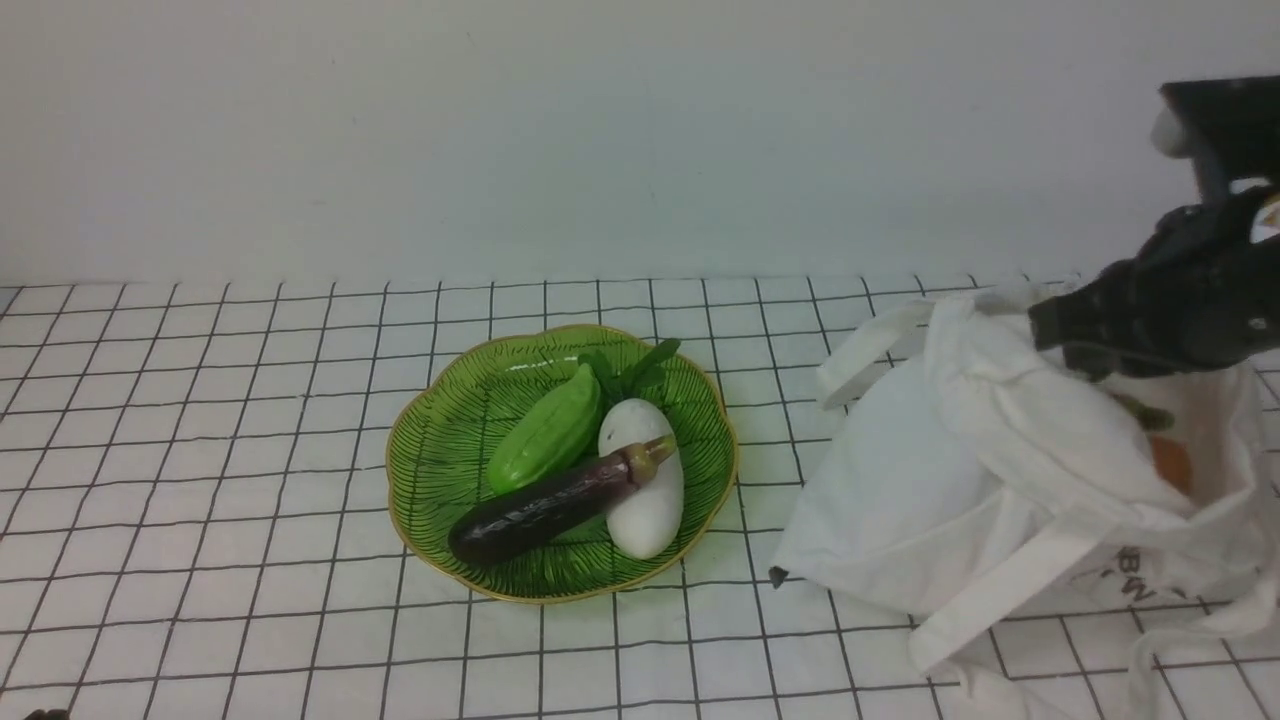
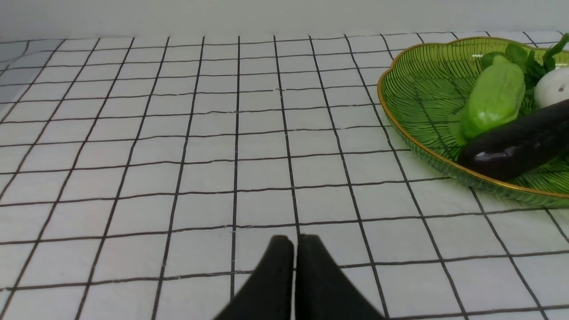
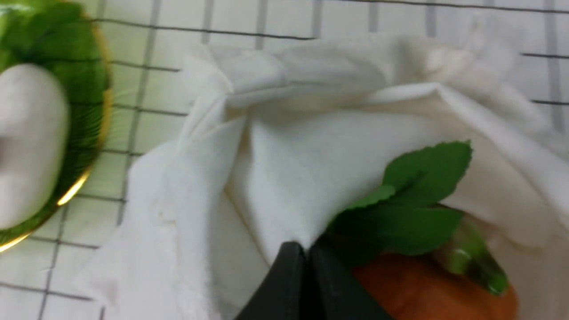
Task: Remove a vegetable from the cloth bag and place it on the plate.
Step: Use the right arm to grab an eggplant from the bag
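The white cloth bag point(image 1: 1010, 470) lies slumped at the right, its mouth toward my right arm; it also shows in the right wrist view point(image 3: 311, 146). My right gripper point(image 3: 306, 247) is shut, its tips against a cloth fold at the bag's mouth, with nothing seen between the jaws. A round orange vegetable point(image 3: 426, 289) with green leaves point(image 3: 413, 200) lies inside, beside the tips. The short purple-brown eggplant is hidden. The green leaf plate point(image 1: 450, 450) sits at the centre. My left gripper point(image 2: 294, 240) is shut and empty, low over the tiles left of the plate.
The plate holds a long dark eggplant point(image 1: 545, 505), a white eggplant point(image 1: 650, 500), a ridged green vegetable point(image 1: 548, 440) and some leaves point(image 1: 630, 365). Bag straps point(image 1: 1010, 590) trail toward the front edge. A white wall stands behind the tiled table.
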